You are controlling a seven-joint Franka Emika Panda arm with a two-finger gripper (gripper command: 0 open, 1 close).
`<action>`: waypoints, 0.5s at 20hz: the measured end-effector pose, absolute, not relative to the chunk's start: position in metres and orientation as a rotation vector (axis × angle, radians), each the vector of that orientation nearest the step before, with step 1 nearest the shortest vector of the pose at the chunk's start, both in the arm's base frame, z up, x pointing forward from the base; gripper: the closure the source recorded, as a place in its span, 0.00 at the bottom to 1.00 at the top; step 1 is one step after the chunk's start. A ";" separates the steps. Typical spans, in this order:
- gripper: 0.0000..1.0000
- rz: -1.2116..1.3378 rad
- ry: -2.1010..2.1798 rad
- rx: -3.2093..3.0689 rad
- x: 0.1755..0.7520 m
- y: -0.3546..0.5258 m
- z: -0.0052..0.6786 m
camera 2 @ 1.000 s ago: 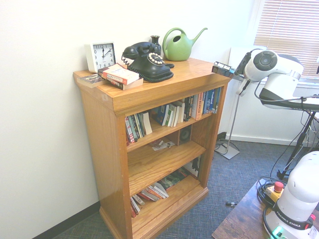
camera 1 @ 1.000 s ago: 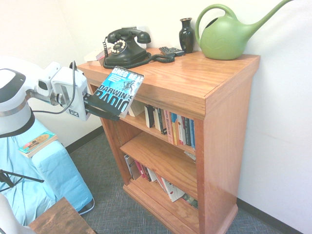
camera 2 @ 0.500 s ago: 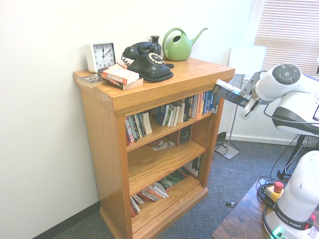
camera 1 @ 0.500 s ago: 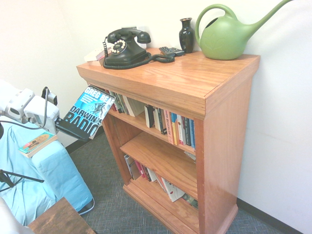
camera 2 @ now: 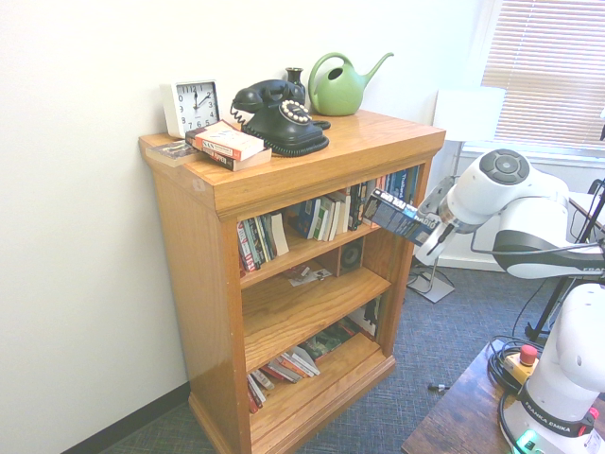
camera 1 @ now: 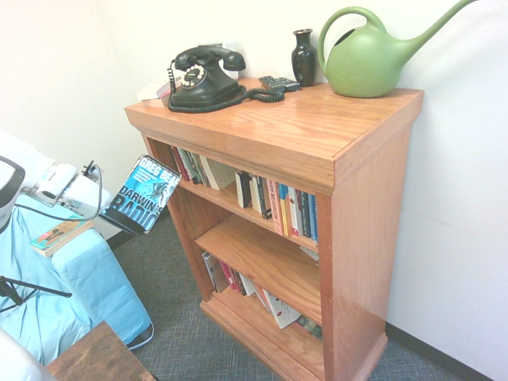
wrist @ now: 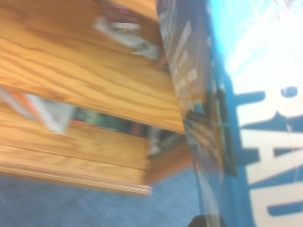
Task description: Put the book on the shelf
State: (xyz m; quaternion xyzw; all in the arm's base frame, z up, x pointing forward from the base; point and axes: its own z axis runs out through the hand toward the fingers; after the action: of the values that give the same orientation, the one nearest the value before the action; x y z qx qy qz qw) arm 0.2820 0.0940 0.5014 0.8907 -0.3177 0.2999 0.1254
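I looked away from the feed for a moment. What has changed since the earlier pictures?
The end effector, shut on the book, carried it down from the bookcase's top edge to about the height of the shelf, in front of its open side. Grip unchanged; the telephone and watering can stayed put.

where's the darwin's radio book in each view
First exterior view: book at left, held out beside the bookcase's top shelf.
Second exterior view: book right of centre, before that shelf's right end.
Wrist view: book fills the right side.
Shared landmark: bookcase.
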 end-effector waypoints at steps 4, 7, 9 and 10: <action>1.00 0.857 -0.951 2.675 0.311 0.103 0.475; 1.00 0.879 -0.979 2.720 0.334 0.094 0.463; 1.00 0.919 -1.002 2.737 0.351 0.079 0.459; 1.00 0.933 -1.004 2.748 0.360 0.073 0.456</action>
State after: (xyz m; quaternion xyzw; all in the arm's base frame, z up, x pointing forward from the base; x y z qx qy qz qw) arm 0.3599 0.0728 0.4557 0.8942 -0.3268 0.3038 0.0355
